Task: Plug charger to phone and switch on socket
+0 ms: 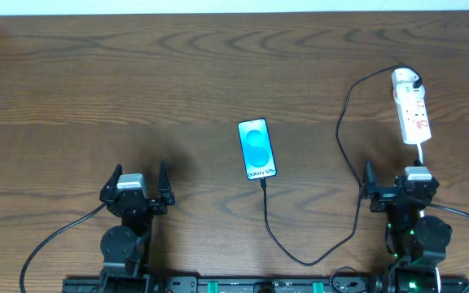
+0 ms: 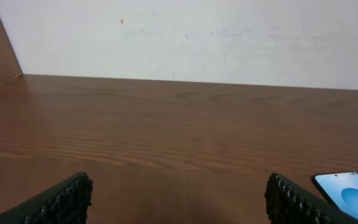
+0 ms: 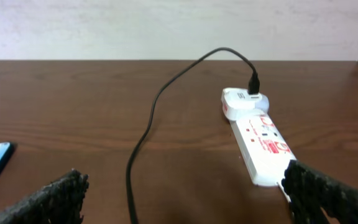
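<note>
**Left to right.** We see the left claw (image 1: 140, 179) spread wide and empty over the brown wooden surface (image 1: 96, 81). At centre lies the slim blue-screened smartphone (image 1: 256, 149), with the thin black charger cable (image 3: 130, 174) apparently seated in its near edge. The right claw (image 1: 401, 183) is likewise wide and empty. Just ahead of it is the narrow white power strip with red switch markings (image 1: 414, 114), its long axis running away. We judge the right arm nearer the switch.

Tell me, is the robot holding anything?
No. The left gripper and the right gripper are both open and empty; the phone and charger lie on the table.
</note>
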You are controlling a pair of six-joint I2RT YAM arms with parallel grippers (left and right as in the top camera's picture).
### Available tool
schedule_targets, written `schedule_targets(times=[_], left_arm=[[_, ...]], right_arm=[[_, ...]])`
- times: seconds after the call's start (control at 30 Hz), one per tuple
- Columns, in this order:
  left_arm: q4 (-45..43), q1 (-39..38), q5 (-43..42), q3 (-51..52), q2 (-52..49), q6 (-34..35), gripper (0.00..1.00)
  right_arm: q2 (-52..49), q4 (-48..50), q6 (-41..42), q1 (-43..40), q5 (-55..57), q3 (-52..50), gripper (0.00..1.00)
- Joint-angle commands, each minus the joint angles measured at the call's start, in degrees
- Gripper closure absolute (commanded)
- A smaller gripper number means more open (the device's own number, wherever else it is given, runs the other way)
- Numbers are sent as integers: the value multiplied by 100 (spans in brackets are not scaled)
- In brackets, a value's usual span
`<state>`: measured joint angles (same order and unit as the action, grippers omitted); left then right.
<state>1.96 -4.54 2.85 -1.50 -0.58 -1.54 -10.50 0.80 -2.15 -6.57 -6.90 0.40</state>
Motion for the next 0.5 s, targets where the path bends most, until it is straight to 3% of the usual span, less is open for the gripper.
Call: schedule_targets(times=[0.0, 0.23, 0.47], left_arm=[[205, 35, 13, 127, 35, -57, 11], [205, 35, 13, 127, 35, -57, 11], [205, 35, 13, 127, 35, -57, 11]], right_arm=[[365, -310, -68, 157, 297, -9, 1], [1003, -505, -70, 249, 400, -9, 1], [1023, -509, -74, 249, 446, -9, 1]])
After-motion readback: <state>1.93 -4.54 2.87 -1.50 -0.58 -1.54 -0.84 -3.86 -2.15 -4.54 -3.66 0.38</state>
